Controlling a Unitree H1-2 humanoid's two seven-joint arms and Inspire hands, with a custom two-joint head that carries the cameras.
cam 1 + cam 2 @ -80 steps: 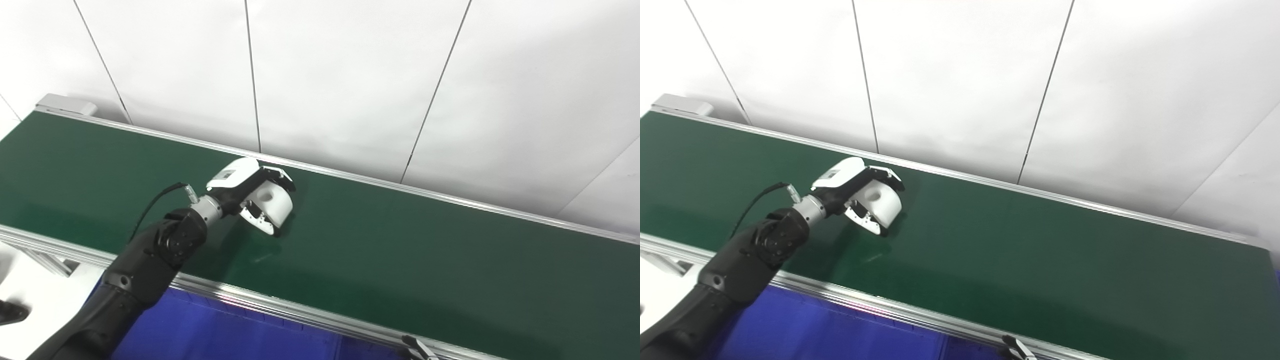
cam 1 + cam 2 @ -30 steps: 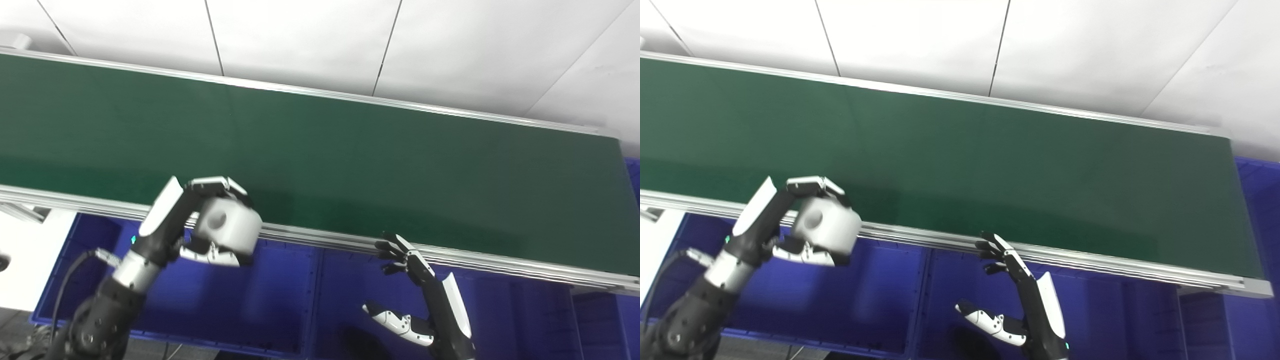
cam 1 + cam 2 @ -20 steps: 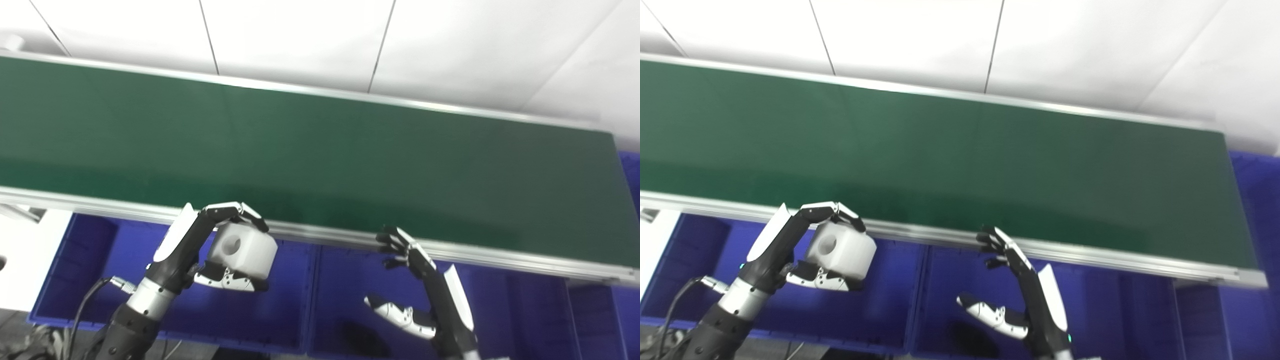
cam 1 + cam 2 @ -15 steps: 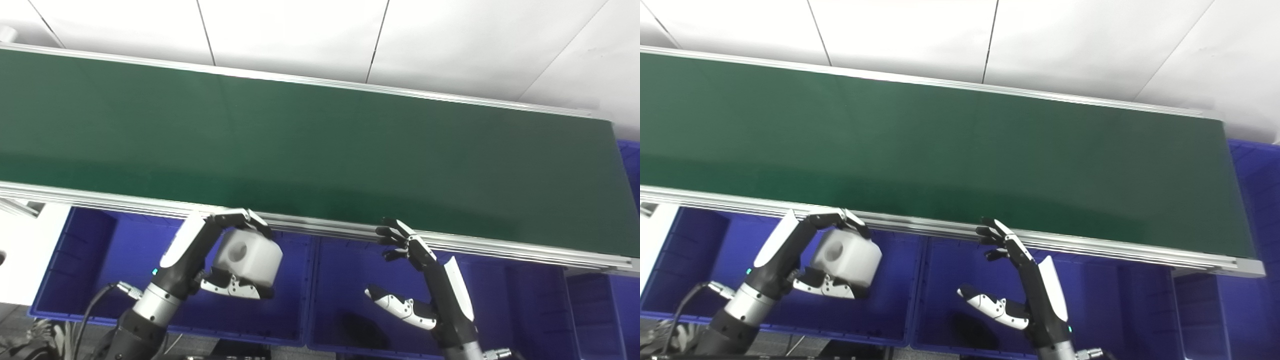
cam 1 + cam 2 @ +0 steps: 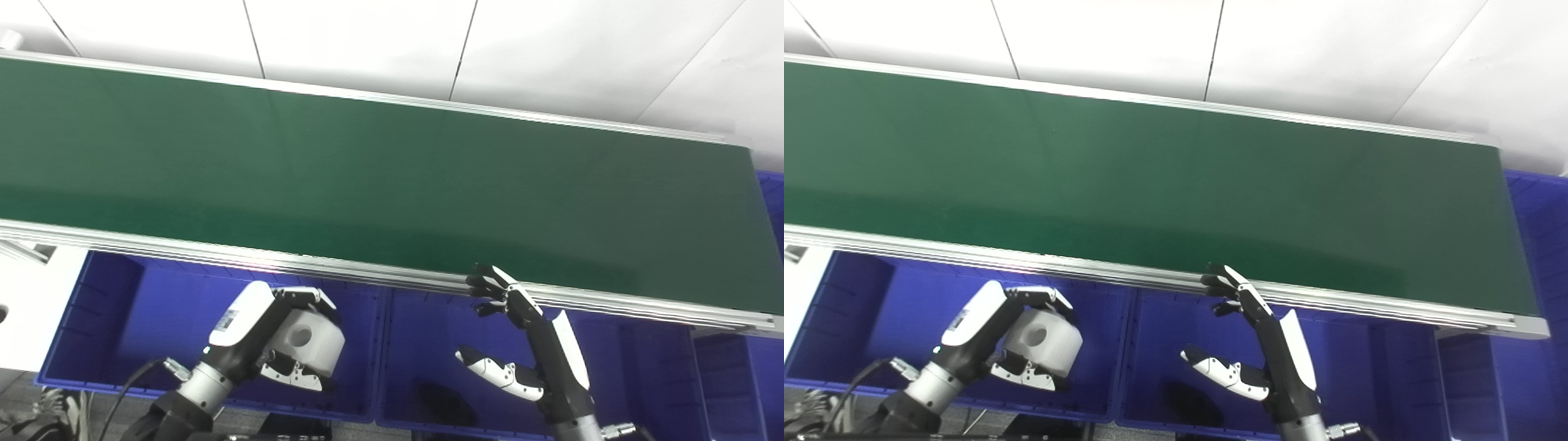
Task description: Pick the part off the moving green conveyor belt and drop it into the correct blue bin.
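My left hand (image 5: 263, 334) is shut on a white block-shaped part (image 5: 313, 340) with a round hole in its side, also seen as the part (image 5: 1046, 341) in the right eye view. It hangs over the left blue bin (image 5: 110, 318), below the belt's front rail. My right hand (image 5: 527, 349) is open over the middle blue bin (image 5: 422, 318), fingers spread, tips near the rail, holding nothing. The green conveyor belt (image 5: 392, 177) carries no part.
A dark object (image 5: 444, 404) lies on the floor of the middle bin. A third blue bin (image 5: 729, 386) sits at the right, past the belt's end. An aluminium rail (image 5: 184, 248) edges the belt's front. White wall panels stand behind.
My left hand carried the white part off the belt, over the front rail and down into the left bin's space. The camera tilted down and right. The right hand stayed open.
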